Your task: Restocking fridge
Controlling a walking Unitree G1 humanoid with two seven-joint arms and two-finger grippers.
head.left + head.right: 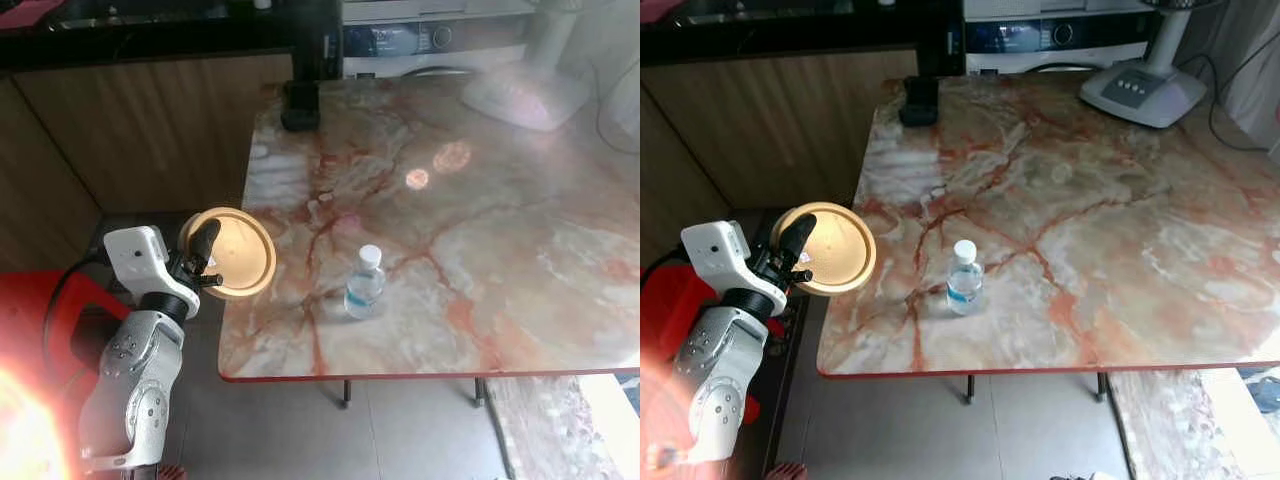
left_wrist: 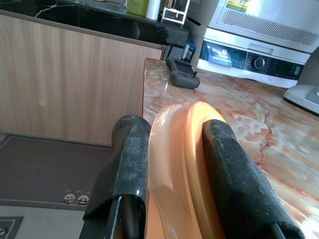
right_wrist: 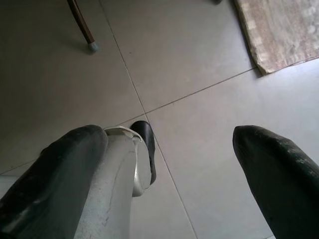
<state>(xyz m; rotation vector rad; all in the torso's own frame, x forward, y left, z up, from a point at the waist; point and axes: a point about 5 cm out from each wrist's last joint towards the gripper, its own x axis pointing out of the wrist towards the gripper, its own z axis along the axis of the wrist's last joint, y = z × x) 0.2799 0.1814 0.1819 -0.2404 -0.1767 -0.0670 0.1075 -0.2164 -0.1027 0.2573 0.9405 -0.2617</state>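
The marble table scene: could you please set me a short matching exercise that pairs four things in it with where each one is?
Things:
1. plate
2. water bottle
3. fan base
4. black device

Places:
A. standing upright near the table's front edge
B. at the far left corner of the marble table
C. clamped on edge in the left tool, beside the table's left edge
D. at the far right of the table

Pairs: 1-C, 2-A, 3-D, 4-B

The right tool hangs open over the floor tiles.
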